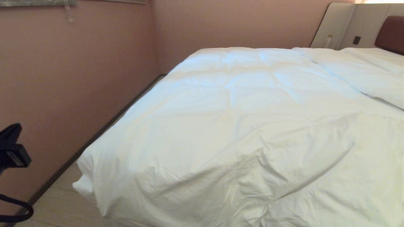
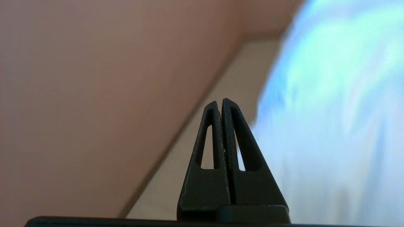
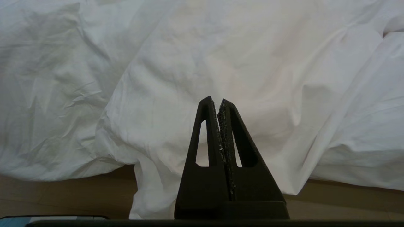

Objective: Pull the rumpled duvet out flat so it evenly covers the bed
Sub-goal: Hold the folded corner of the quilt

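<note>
At the far left of the head view a dark piece of the left arm (image 1: 12,151) shows against the pink wall (image 1: 79,78), clear of the bed (image 1: 389,33). In its wrist view the left gripper (image 2: 220,102) has its fingers pressed together on nothing, with wall, floor strip (image 2: 221,104) and the white cloth's blurred side ahead. The duvet (image 1: 240,126) lies spread over the bed from the wall-side edge to the right edge of the view, creased near the foot, its left foot corner hanging past the mattress. Pillows (image 1: 363,69) lie at the head end before the brown headboard (image 1: 391,34). The right gripper (image 3: 218,101), also closed and empty, points at the duvet's hanging edge just above the floor (image 3: 47,195).
</note>
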